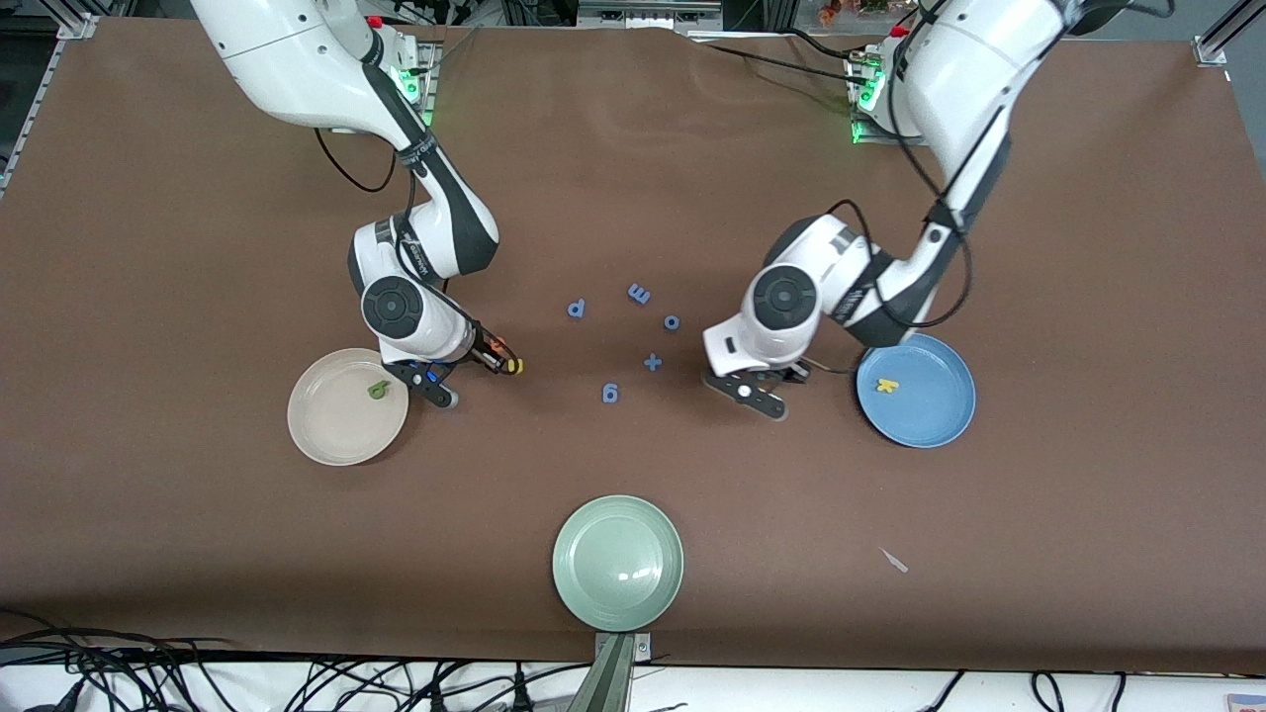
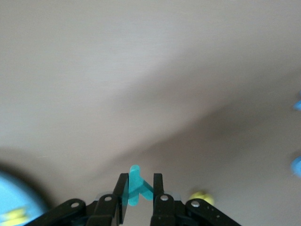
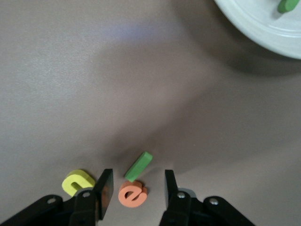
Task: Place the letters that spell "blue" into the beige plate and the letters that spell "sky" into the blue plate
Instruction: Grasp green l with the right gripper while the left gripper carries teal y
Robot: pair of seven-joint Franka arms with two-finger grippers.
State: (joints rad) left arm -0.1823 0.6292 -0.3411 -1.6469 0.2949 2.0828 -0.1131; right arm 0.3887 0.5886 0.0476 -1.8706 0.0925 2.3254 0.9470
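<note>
My left gripper point(image 2: 140, 179) is shut on the teal y point(image 2: 135, 172), low over the table beside the blue plate point(image 1: 930, 420). A yellow letter point(image 1: 888, 386) lies in that plate. Another yellow letter point(image 2: 201, 197) rests on the table beside the left gripper point(image 1: 799, 373). My right gripper point(image 3: 138, 175) stands open, low over the cloth, with the orange e point(image 3: 131, 194) between its fingers and untouched. The light green l point(image 3: 139, 165) lies against the e, and the yellow u point(image 3: 77, 181) sits just outside one finger. The dark green b point(image 1: 379, 390) lies in the beige plate point(image 1: 336, 430), next to the right gripper point(image 1: 495, 356).
Several small blue letters and a plus sign point(image 1: 653, 363) lie scattered between the two grippers. A sage green plate point(image 1: 618, 593) sits near the table's front edge. A small white scrap point(image 1: 894, 560) lies nearer the front camera than the blue plate.
</note>
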